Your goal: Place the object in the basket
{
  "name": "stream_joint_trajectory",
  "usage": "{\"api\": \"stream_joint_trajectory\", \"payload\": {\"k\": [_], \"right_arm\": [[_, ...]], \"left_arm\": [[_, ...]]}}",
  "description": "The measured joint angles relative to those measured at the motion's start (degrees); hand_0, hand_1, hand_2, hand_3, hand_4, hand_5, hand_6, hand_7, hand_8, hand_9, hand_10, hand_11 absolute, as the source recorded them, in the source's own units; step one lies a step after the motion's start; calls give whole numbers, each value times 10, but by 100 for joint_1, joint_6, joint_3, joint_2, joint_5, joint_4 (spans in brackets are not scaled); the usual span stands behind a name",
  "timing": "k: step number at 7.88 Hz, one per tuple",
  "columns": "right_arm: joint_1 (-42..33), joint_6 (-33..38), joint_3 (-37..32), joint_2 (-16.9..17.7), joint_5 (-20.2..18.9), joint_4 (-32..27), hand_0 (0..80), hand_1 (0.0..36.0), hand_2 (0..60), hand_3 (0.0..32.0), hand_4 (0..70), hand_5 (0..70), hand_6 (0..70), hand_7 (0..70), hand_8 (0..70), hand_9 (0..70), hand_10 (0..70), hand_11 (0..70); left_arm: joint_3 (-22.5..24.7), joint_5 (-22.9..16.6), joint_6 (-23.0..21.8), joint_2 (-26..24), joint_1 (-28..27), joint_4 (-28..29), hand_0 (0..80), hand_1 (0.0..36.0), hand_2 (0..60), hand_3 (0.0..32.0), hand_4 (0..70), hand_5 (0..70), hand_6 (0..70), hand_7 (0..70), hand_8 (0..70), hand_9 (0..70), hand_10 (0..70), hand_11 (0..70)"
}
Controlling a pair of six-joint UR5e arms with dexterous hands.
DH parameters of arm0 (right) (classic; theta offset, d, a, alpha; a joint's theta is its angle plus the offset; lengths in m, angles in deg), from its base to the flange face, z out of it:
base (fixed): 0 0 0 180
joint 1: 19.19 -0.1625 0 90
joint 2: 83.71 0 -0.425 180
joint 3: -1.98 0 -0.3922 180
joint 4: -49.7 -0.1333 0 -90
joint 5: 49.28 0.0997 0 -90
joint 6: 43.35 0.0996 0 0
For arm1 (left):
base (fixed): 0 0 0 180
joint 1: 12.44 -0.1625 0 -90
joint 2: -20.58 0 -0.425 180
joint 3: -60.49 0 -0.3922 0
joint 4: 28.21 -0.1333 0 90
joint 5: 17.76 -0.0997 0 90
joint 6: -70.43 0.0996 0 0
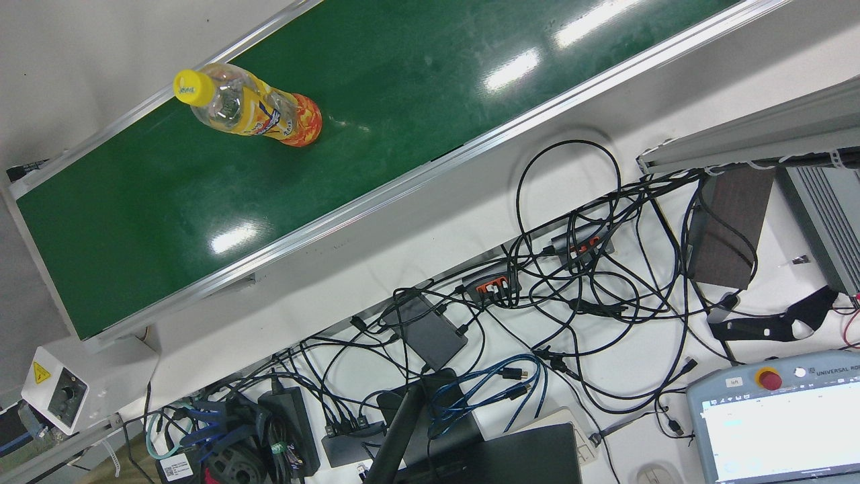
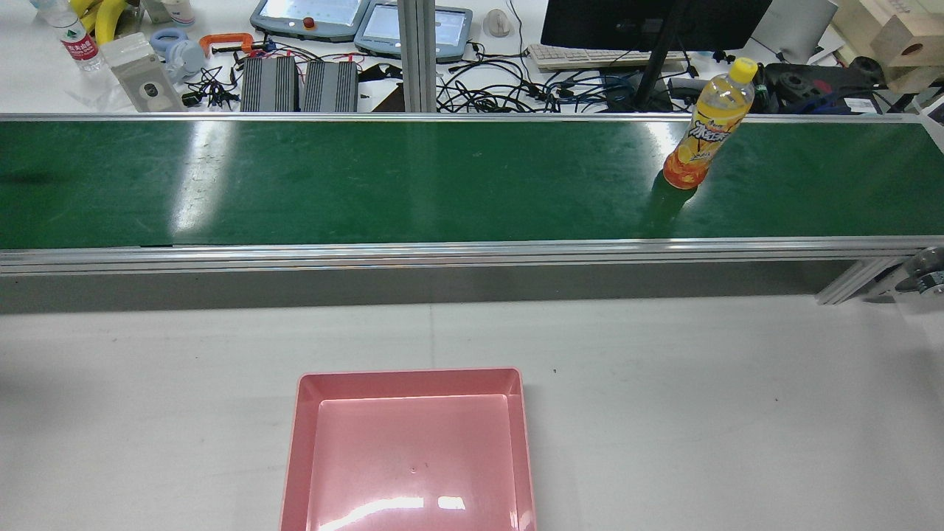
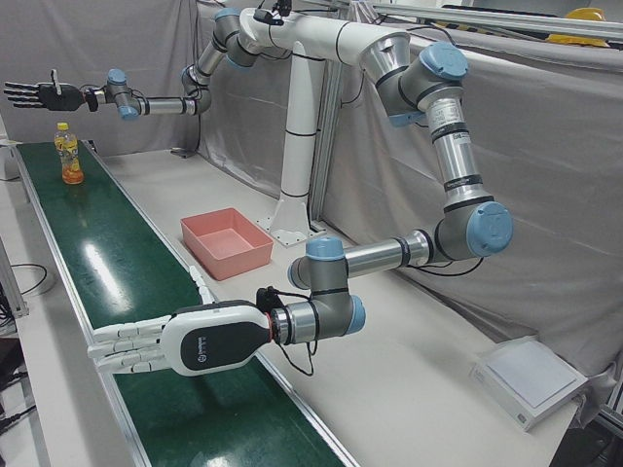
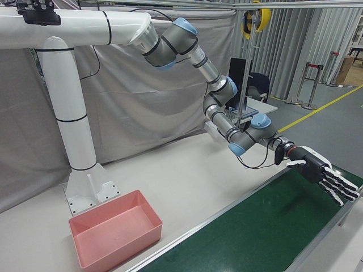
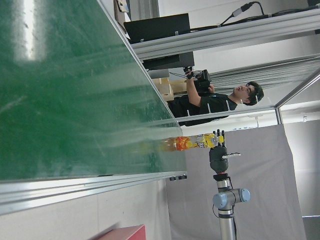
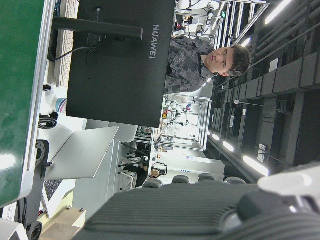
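Observation:
An orange-drink bottle (image 2: pixel 706 129) with a yellow cap stands upright on the green conveyor belt (image 2: pixel 369 184), toward the robot's right end; it also shows in the front view (image 1: pixel 248 109) and far off in the left-front view (image 3: pixel 68 156). The pink basket (image 2: pixel 409 377) sits on the white table, with nothing in it. My right hand (image 3: pixel 39 94) hovers open above and just beyond the bottle, fingers spread, holding nothing; it shows again as the right hand (image 4: pixel 320 173). My left hand (image 3: pixel 165 342) is open and flat, low over the belt's other end, far from the bottle (image 5: pixel 197 143).
Beyond the belt, a desk carries tangled cables (image 1: pixel 578 282), a monitor (image 2: pixel 653 22) and teach pendants (image 2: pixel 310 15). The white arm pedestal (image 3: pixel 297 175) stands behind the basket (image 3: pixel 255 255). A person (image 5: pixel 210 102) stands past the belt's end; another person (image 6: pixel 200 57) is behind the monitor.

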Motion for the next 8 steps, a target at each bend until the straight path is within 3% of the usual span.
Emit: {"api": "stream_joint_trajectory", "payload": {"k": [8], "right_arm": [[0,0,5,-1,0,0,0,0,0,0,0,0,0,0,0,0,0,0]], "left_arm": [[68,0,-35,-3,6,12,464,100,0,0,0,47,0,0,0,0,56,96]]}}
